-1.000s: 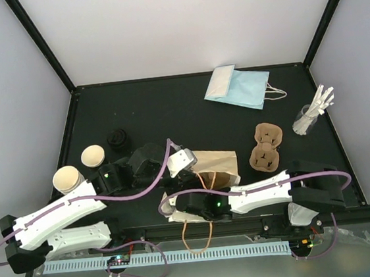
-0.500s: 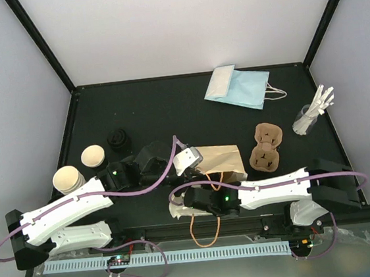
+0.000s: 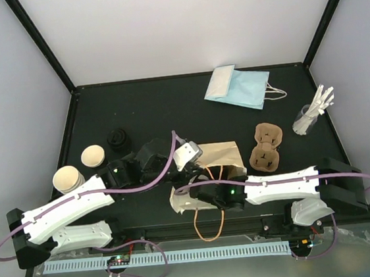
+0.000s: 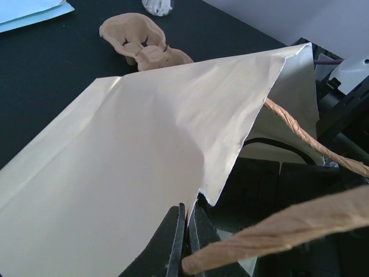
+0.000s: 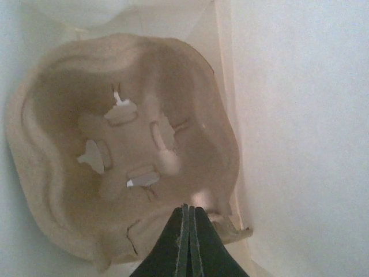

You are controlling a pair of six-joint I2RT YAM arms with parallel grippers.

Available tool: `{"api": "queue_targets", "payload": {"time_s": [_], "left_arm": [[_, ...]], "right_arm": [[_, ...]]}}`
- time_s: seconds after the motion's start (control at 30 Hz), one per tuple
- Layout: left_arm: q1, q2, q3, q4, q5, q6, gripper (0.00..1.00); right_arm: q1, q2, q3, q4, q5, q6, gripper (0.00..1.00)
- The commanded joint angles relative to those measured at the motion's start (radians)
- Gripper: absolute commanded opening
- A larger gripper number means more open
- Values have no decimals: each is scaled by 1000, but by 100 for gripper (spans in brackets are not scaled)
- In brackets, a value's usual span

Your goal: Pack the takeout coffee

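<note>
Overhead view of a black table (image 3: 168,107) with two white robot arms reaching inward to a tan paper bag (image 3: 221,156), which stands upright with its mouth open upward. The left gripper (image 4: 185,209) has its fingers pressed together on the bag's lip, holding it so the mouth gapes. A twisted paper handle (image 4: 277,231) crosses just in front of it. The right gripper (image 5: 188,209) is deep inside the bag, its fingers closed and apparently pinching the near rim of a pulp cup carrier (image 5: 115,144) that rests against the bag's floor. A second carrier (image 3: 266,146) sits on the table right of the bag. The takeout coffee (image 3: 119,140) is not in the bag: it appears as a round black lid well to the left, near two lidless cream cups (image 3: 69,179), and its cup body cannot be made out from above. The step in hand looks like seating the carrier. It should lie flat, wells facing the mouth. The left gripper should keep the lip high and the handle clear while the right arm backs straight out.
</note>
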Motion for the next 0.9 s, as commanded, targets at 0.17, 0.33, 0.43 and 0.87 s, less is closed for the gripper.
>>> {"api": "queue_targets", "payload": {"time_s": [0.17, 0.33, 0.43, 0.87], "left_arm": [[4, 55, 61, -22, 37, -73, 2], [4, 53, 87, -15, 10, -79, 2], [4, 48, 106, -22, -16, -83, 1], [4, 34, 94, 38, 36, -83, 1]], "right_arm": [[-45, -34, -56, 142, 72, -174, 1], [-40, -59, -46, 125, -11, -296, 1], [-19, -69, -43, 79, -72, -285, 1], [93, 14, -60, 50, -174, -197, 1]]}}
